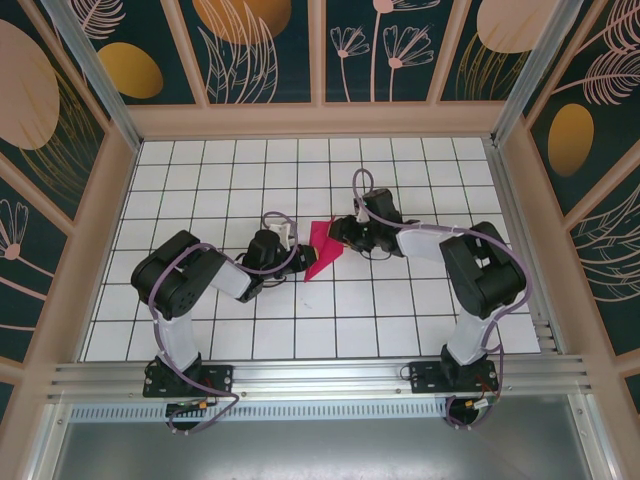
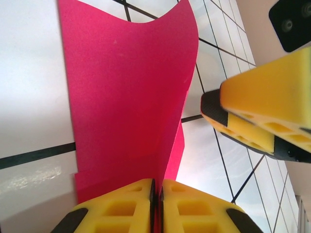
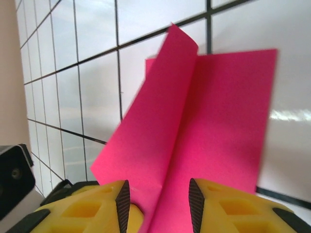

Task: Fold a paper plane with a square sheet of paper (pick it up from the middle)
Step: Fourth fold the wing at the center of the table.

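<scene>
The square sheet of paper (image 1: 322,256) is magenta-pink and lies mid-table, folded into a narrow pointed shape with a raised centre ridge. My left gripper (image 1: 297,250) comes at it from the left. In the left wrist view that gripper (image 2: 156,194) is shut on the upright ridge of the paper (image 2: 126,97), yellow fingers pressed together on the pink edge. My right gripper (image 1: 339,240) meets the paper from the right. In the right wrist view it (image 3: 158,203) stands open astride the crease of the paper (image 3: 218,121), with a gap on both sides. The right gripper's fingers (image 2: 257,92) hover beside the sheet.
The white gridded table (image 1: 400,320) is boxed in by wooden walls (image 1: 110,200) at the left, back and right. An aluminium rail (image 1: 320,378) carrying both arm bases runs along the near edge. Both arms reach inward, their grippers close together over the paper.
</scene>
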Tool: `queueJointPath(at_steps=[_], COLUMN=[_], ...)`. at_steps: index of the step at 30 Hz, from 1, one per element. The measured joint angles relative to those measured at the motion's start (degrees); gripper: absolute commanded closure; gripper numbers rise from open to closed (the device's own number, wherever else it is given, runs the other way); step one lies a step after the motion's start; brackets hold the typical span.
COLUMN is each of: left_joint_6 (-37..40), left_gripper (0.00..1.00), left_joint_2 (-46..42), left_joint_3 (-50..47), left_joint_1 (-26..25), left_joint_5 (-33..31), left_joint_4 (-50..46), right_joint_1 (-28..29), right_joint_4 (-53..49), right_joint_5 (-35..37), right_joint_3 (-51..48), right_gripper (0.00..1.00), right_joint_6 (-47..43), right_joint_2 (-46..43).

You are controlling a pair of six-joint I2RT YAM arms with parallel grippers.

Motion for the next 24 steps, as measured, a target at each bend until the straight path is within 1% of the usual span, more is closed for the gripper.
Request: queueJointPath(at_steps=[2,14,17,20,24], left_joint_6=[-0.9,-4.8,-5.2,-5.2,-4.8], left_gripper=[0.86,0.84,0.82,0.76,0.72], left_joint_2=[0.0,0.0,0.0,0.0,0.0], left_joint_3=[-0.2,-0.5,-0.5,-0.5,-0.5], left_joint_1=[0.0,0.1,0.3,0.5,0.5], left_joint_5=[0.1,0.1,0.1,0.3,0.5], left_joint_4=[0.4,0.7,0.7,0.7,0.4], right_joint_1=[0.3,1.7,1.7,1.7,1.7], right_joint_4=[-0.2,-3.9,-4.3,-5.2,-5.6], right_joint_5=[-0.2,-1.6,-1.5,-1.5,-1.5], right_joint_3=[1.2,5.5,5.8,6.4,6.7], right_gripper=[0.57,0.55,0.54,0.53,0.52], right_joint_6=[-0.4,-3.0,-3.4,-3.4,-3.5], right_joint_2=[1.0,6.3,7.0,7.7,7.8])
